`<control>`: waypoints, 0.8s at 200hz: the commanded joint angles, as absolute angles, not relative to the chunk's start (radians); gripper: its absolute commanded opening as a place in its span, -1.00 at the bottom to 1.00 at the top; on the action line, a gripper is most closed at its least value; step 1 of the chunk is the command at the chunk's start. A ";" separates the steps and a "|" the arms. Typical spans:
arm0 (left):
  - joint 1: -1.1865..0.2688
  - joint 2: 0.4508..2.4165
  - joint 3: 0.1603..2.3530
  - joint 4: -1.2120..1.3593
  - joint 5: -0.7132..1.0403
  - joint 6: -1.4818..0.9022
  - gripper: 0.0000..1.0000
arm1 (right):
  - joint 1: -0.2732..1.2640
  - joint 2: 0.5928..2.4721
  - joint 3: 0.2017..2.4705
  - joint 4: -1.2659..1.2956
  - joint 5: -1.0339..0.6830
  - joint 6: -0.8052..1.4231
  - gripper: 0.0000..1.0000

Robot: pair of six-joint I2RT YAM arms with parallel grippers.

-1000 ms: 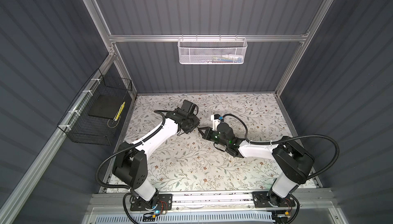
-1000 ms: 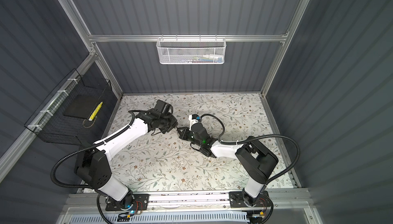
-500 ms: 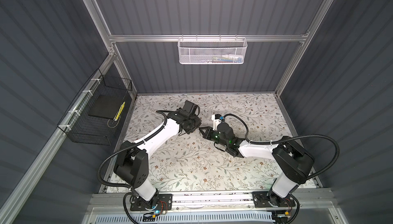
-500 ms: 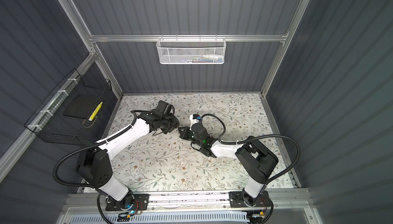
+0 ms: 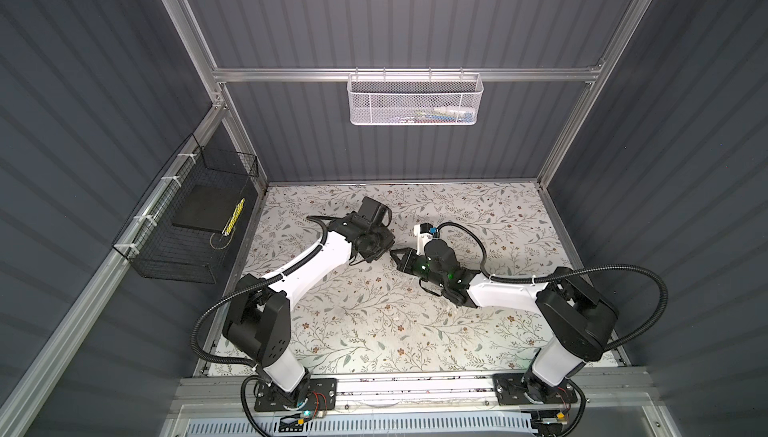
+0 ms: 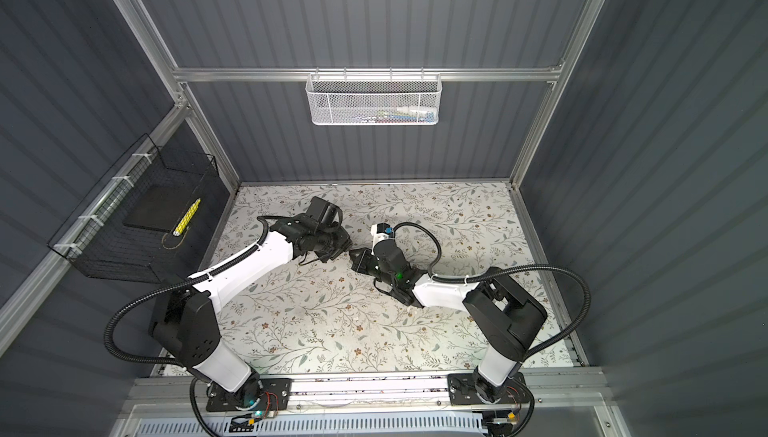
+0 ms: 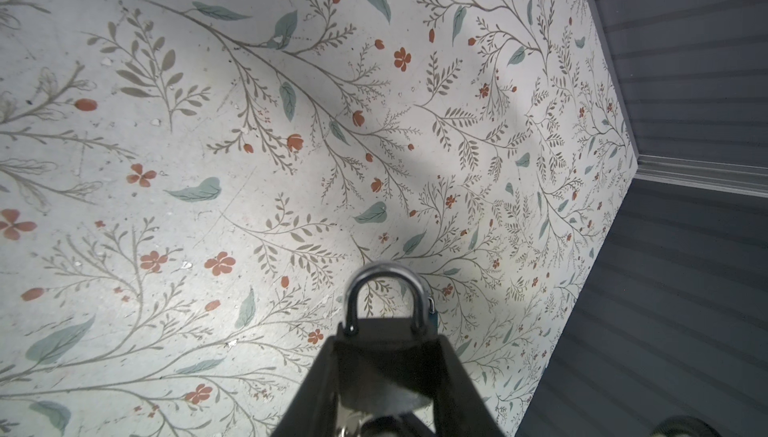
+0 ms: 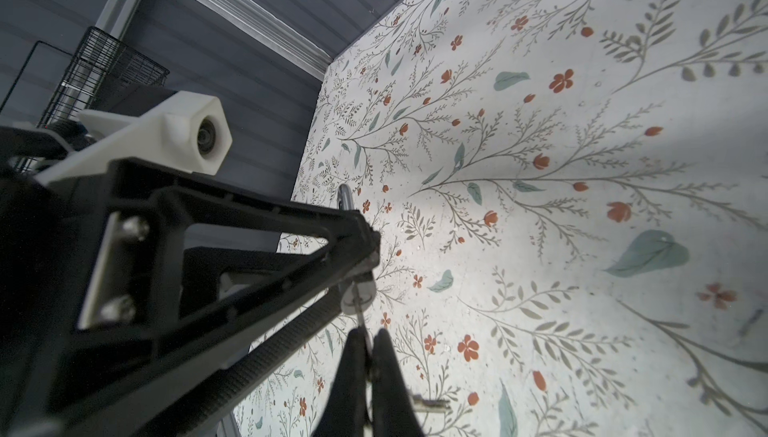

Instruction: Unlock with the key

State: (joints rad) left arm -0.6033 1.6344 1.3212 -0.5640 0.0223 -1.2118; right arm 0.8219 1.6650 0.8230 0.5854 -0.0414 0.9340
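My left gripper [image 7: 386, 333] is shut on the dark body of a padlock [image 7: 382, 372], whose silver shackle [image 7: 384, 271] sticks out past the fingertips and looks seated on both sides. In the right wrist view my right gripper [image 8: 365, 341] is shut on a thin silver key [image 8: 362, 319]. The key's blade runs up into the round keyway [image 8: 357, 293] on the padlock's underside. In both top views the left gripper [image 5: 384, 247] and the right gripper [image 5: 395, 254] meet tip to tip above the middle of the floral table [image 5: 374, 322]. The padlock and key are hidden between them there.
A black wire basket [image 5: 187, 223] holding a dark pad and a yellow item hangs on the left wall. On the back wall hangs a white mesh basket [image 5: 415, 100]. A small metal piece [image 8: 430, 402] juts out beside my right fingers. Dark walls enclose the table.
The left gripper with the padlock has edged slightly right and the right gripper has moved right along with it. Both grips are unchanged.
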 commanded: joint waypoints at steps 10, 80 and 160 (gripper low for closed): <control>-0.597 1.632 1.351 -0.624 0.025 -1.178 -0.85 | 0.821 1.610 0.835 0.511 -0.017 0.895 -0.67; -0.593 1.625 1.353 -0.628 0.024 -1.165 -0.84 | 0.806 1.510 0.722 0.535 -0.012 0.886 -0.59; -0.592 1.616 1.338 -0.608 0.044 -1.169 -0.85 | 0.798 1.579 0.740 0.653 -0.135 0.882 -0.62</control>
State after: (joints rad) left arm -0.6006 1.6344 1.3247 -0.6075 0.0269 -1.1820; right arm 0.8028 1.5467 0.7097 0.6113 -0.0872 0.8928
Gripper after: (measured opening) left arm 0.346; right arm 0.194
